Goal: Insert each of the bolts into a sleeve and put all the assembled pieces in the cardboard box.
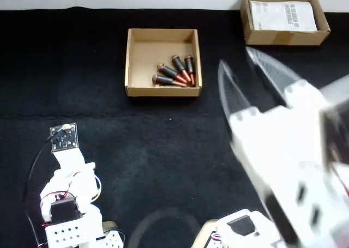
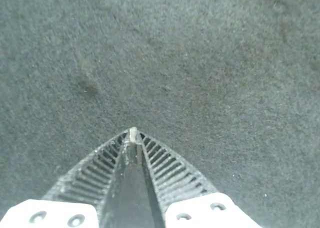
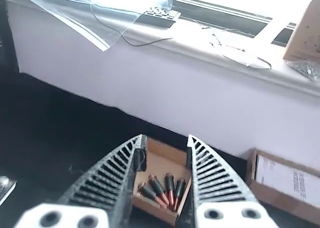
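The left arm's point(image 1: 68, 199) jaws are pressed together, tips over the bare black surface point(image 2: 200, 62). The right arm's point(image 1: 289, 150) jaws are spread and hold nothing, raised above the surface. Beyond their tips, in line with the gap between them, sits the cardboard box point(image 3: 162, 163). Four bolts in sleeves point(image 3: 162, 188) lie side by side inside it, against one wall. Further off to one side of the right jaws stands a second box point(image 1: 283, 36) with a printed sheet point(image 1: 282, 14) in it.

Likely a lab bench: black felt table point(image 1: 163, 150), loose cables point(image 3: 150, 39) on a white ledge point(image 3: 200, 40).
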